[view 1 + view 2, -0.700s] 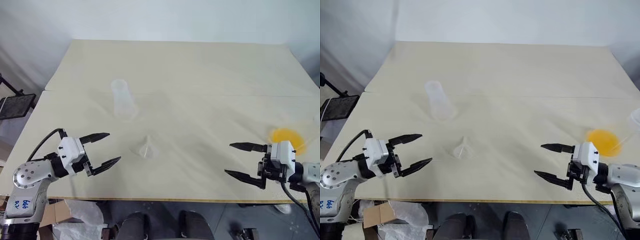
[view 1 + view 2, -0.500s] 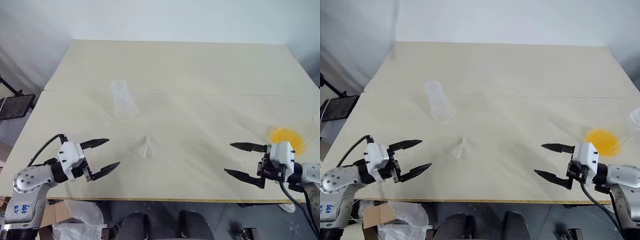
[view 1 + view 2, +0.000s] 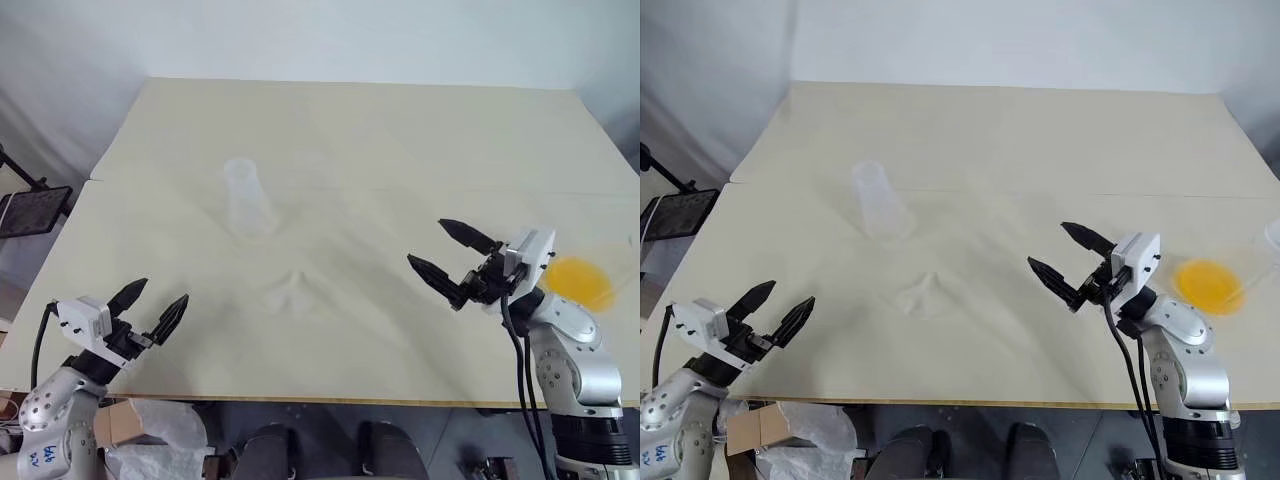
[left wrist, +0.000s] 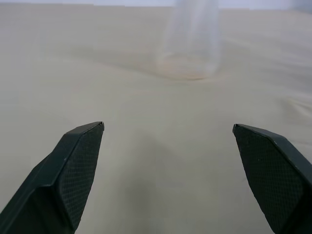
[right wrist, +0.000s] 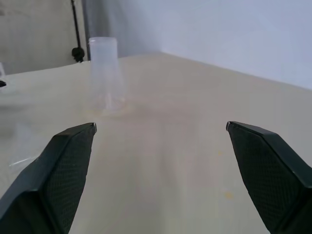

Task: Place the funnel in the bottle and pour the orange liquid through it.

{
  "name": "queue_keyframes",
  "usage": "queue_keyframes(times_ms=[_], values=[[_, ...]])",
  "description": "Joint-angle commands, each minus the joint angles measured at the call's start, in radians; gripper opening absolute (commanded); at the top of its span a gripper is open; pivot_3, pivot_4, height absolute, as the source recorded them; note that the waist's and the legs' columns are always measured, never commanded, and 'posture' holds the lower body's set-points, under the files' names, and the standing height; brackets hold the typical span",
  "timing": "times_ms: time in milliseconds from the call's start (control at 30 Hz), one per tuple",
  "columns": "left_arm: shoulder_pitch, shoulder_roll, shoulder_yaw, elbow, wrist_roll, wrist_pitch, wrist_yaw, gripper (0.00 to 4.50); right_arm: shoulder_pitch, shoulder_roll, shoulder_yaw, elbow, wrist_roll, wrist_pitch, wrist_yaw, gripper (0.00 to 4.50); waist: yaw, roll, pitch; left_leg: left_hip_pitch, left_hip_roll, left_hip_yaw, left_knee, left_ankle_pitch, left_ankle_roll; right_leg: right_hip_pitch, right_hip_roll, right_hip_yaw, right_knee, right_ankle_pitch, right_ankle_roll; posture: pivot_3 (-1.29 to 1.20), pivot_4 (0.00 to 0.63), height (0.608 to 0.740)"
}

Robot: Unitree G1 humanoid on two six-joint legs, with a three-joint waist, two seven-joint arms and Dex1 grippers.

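The funnel is lying on the tabletop, between my two tools and nearer my right tool, which is pointing roughly its way with its fingers standing wide and holding nothing. The bottle is standing upright beyond the funnel, well apart from both tools, with nothing seated in its neck. The orange liquid is glowing through clear plastic just behind my right tool, near the tabletop's right edge. My left tool is hovering at the near left edge, also gaping wide and empty. I am judging the task as not yet begun: seating the funnel and pouring are both remaining.
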Motion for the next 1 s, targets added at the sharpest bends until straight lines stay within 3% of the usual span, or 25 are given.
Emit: queue_keyframes(times_ms=[33,500,767,1000], values=[[-0.053,0.01,-0.016,-0.038,-0.02,0.006,0.015,4.5,0.017,-0.035,-0.01,-0.032,0.006,-0.013,0.041,4.48,0.004,0.0,0.0,0.0,0.0,0.0,0.0,0.0,0.0,0.0,0.0,0.0,0.0,0.0,0.0,0.0,0.15,0.74],[-0.588,0.051,-0.206,0.233,0.069,0.112,0.044,4.5,0.074,-0.074,-0.008,-0.094,0.031,0.02,0.077,4.48,0.012,-0.001,0.0,0.0,0.0,0.002,0.001,0.0,0.0,-0.001,0.002,-0.002,0.001,0.0,0.0,0.0,0.15,0.74],[-0.743,0.015,-0.286,0.393,0.12,0.049,-0.005,4.5,0.087,-0.054,0.015,-0.123,0.018,0.02,0.047,4.48,0.014,-0.001,0.0,-0.001,-0.001,0.002,0.001,0.0,0.0,-0.001,0.002,-0.003,0.001,0.0,0.0,0.0,0.15,0.74],[-0.87,-0.029,-0.281,0.543,0.15,-0.04,0.029,4.5,0.098,-0.044,0.035,-0.128,0.01,0.011,0.031,4.48,0.016,-0.002,0.001,-0.001,-0.001,0.002,0.002,0.0,0.0,-0.001,0.002,-0.003,0.001,0.0,0.0,0.0,0.15,0.74]])
